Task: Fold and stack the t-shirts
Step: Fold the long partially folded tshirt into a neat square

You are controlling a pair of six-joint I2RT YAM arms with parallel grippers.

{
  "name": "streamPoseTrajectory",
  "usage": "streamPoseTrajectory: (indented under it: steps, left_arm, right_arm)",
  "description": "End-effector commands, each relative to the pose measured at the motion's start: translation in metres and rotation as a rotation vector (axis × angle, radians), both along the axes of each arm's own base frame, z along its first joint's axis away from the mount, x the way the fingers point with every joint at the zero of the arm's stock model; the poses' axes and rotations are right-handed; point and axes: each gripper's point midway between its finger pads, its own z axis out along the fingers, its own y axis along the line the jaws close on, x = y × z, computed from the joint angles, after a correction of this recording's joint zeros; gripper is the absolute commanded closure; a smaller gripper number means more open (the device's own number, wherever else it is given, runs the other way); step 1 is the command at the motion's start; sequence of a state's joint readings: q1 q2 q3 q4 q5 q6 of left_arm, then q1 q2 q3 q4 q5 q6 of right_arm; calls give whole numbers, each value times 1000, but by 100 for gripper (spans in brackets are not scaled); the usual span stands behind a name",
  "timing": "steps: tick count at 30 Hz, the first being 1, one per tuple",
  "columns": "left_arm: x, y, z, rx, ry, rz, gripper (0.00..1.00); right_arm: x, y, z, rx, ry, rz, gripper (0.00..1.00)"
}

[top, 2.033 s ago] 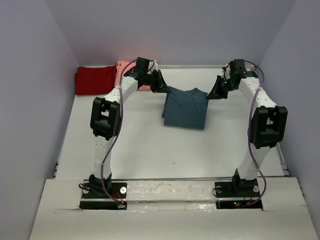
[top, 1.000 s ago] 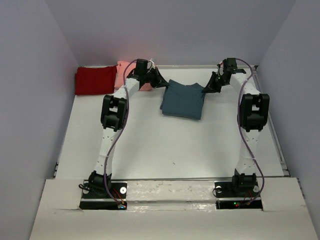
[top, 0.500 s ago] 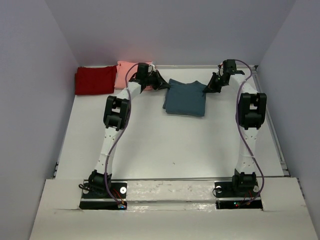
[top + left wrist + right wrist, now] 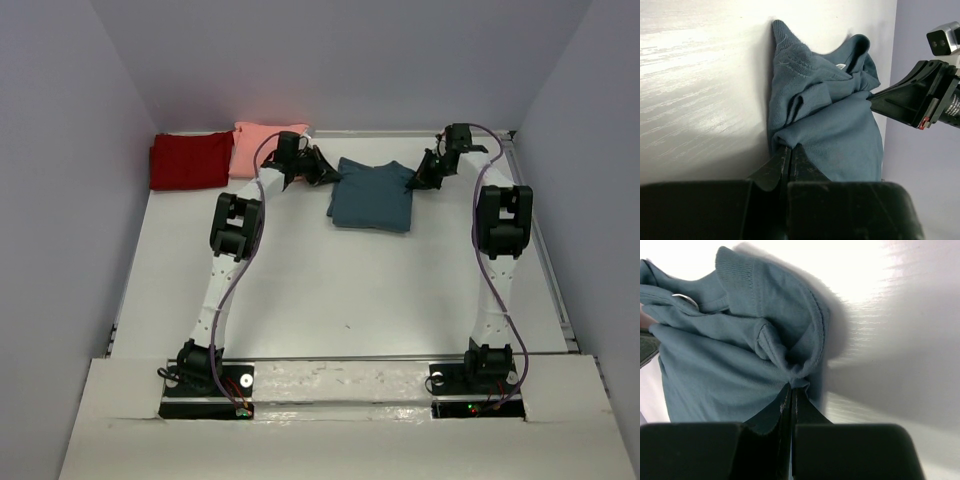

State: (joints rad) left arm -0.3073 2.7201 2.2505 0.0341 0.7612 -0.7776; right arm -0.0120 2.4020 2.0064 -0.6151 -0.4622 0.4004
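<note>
The folded dark teal-blue t-shirt (image 4: 372, 195) lies on the white table at the far middle. My left gripper (image 4: 333, 173) is shut on its left far corner; in the left wrist view the closed gripper (image 4: 789, 147) pinches the teal-blue cloth (image 4: 835, 135). My right gripper (image 4: 416, 180) is shut on its right far corner; in the right wrist view the closed gripper (image 4: 791, 388) pinches a bunched fold of the cloth (image 4: 735, 360). The dark red t-shirt (image 4: 190, 160) and the salmon-pink t-shirt (image 4: 262, 145) lie folded at the far left.
The back wall stands close behind the shirts. Side walls close in the table (image 4: 330, 290) on the left and right. A raised rail (image 4: 340, 360) crosses in front of the arm bases.
Both arms have carried the teal-blue shirt farther back and lowered it flat on the table. Over the last half second it has barely moved, and both grippers still hold its corners.
</note>
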Motion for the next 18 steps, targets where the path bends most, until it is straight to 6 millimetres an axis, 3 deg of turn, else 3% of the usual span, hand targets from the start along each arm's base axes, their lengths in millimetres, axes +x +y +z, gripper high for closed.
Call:
streamPoseTrajectory:
  steps: [1,6,8,11,14,17,18]
  left_arm:
    - [-11,1,1,93,3,-13,95]
    - [-24,18,-15,227,64,2,95]
    - [-21,24,-9,307,22,16,95]
    - [-32,33,-15,416,43,9,95]
    - [-52,39,-27,491,89,-14,95]
    - [-67,39,-23,527,88,-35,95]
    - [-78,39,-31,550,107,-48,95]
  right_arm:
    - [-3,-9,-9,-24,6,-23,100]
    - [-23,-12,-22,-37,68,-40,100]
    - [-28,-14,-24,-50,80,-44,100]
    - [-38,-14,-27,-56,101,-43,100]
    - [-49,-13,-31,-77,126,-30,100]
    - [-58,-9,-26,-84,136,-19,100]
    - [-65,-9,-28,-85,156,-19,100]
